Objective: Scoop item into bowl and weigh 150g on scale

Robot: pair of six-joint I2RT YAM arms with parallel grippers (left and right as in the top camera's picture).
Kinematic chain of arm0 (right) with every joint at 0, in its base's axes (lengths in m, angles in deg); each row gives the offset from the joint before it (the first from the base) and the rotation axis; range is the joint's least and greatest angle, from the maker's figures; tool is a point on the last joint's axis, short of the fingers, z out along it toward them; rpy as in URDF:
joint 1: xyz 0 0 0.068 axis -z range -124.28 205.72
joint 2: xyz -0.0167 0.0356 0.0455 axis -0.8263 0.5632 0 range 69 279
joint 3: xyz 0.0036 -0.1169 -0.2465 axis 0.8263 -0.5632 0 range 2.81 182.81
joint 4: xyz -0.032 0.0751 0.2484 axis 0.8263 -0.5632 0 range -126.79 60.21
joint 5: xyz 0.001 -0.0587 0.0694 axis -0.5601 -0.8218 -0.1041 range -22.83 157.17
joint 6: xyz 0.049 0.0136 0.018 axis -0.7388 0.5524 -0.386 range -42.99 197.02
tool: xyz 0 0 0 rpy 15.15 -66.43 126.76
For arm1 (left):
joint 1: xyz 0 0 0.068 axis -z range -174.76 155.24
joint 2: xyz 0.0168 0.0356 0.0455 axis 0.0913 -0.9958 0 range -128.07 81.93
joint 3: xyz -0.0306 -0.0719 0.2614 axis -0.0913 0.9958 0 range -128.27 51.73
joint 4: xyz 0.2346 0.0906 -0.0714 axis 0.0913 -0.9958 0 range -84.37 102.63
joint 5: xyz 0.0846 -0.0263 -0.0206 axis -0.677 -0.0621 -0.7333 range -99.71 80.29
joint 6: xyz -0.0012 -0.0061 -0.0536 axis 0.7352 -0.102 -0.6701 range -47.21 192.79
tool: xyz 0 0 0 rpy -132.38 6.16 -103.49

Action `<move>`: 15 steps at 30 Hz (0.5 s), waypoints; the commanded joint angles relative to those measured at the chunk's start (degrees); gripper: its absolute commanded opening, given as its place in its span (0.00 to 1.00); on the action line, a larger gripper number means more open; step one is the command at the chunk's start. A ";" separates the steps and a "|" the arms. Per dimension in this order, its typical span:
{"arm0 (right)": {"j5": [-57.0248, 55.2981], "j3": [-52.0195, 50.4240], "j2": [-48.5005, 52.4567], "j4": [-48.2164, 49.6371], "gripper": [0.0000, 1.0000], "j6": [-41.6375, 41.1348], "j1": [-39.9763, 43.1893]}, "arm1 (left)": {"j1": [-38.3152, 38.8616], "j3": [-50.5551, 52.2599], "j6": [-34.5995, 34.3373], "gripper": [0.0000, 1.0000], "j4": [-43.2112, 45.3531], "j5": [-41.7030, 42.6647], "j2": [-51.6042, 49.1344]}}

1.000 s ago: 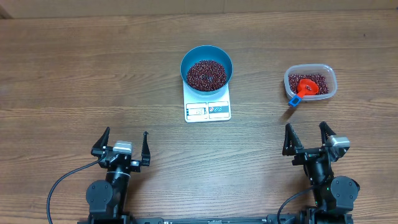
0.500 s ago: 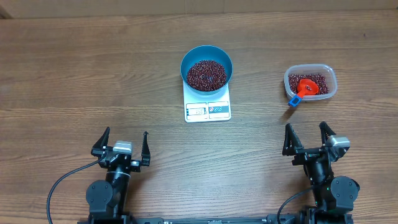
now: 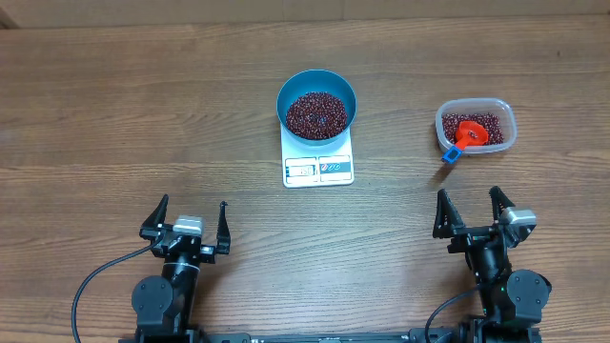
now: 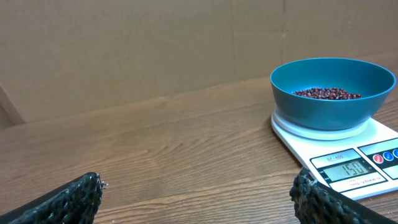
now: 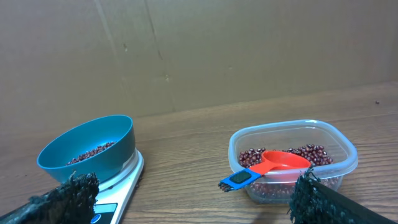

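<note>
- Overhead: bowl (image 3: 284,88) sitting on scale (image 3: 318,164) at mid-table, beans (image 3: 316,112) heaped inside. Well to the right, clear tub (image 3: 509,135) with more beans and red scoop (image 3: 470,131) lying in it, blue handle (image 3: 451,153) poking over the tub's near-left rim.
- Overhead: left gripper (image 3: 190,211) and right gripper (image 3: 468,204) parked near the front edge of table (image 3: 114,114), well apart from bowl and tub. Both spread wide and holding nothing.
- Left wrist: fingers (image 4: 71,200) wide at the bottom corners, only bare wood between. Bowl (image 4: 329,109) upright on scale (image 4: 292,129) ahead to the right, beans (image 4: 326,93) low inside. Display (image 4: 348,168) seems to read 150.
- Right wrist: fingers (image 5: 65,196) likewise wide, nothing gripped. Bowl (image 5: 81,167) on scale (image 5: 127,180) off to the left, clear tub (image 5: 292,126) ahead to the right, red scoop (image 5: 283,162) resting on the beans (image 5: 252,155) there.
- Step in hand, by judgement: scooping over, weighing apparently complete, target seemingly met, both arms at rest.
- Next move, by judgement: probably none. Should the reading prove off, calls for the right gripper to reach forward, close on the blue handle, and add or take out a small portion without nudging the bowl.
- Against the earlier overhead frames: no difference found. Same bowl, scale, tub and scoop positions, same wide-spread grippers.
</note>
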 commanded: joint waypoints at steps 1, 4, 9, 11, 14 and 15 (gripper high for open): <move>-0.57 -0.61 -0.50 0.26 1.00 0.15 -0.39 | -0.35 0.24 -0.74 0.99 -0.02 1.01 0.61; -0.57 -0.61 -0.50 0.26 1.00 0.15 -0.39 | -0.35 0.24 -0.74 1.00 -0.02 0.98 0.61; -0.57 -0.61 -0.50 0.26 1.00 0.15 -0.39 | -0.35 0.24 -0.74 1.00 -0.02 0.98 0.61; -0.57 -0.61 -0.50 0.26 1.00 0.15 -0.39 | -0.35 0.24 -0.74 1.00 -0.04 1.01 0.61; -0.57 -0.61 -0.50 0.26 1.00 0.15 -0.39 | -0.35 0.24 -0.74 1.00 -0.02 0.98 0.61; -0.57 -0.61 -0.50 0.26 1.00 0.15 -0.39 | -0.35 0.24 -0.74 1.00 -0.02 0.98 0.61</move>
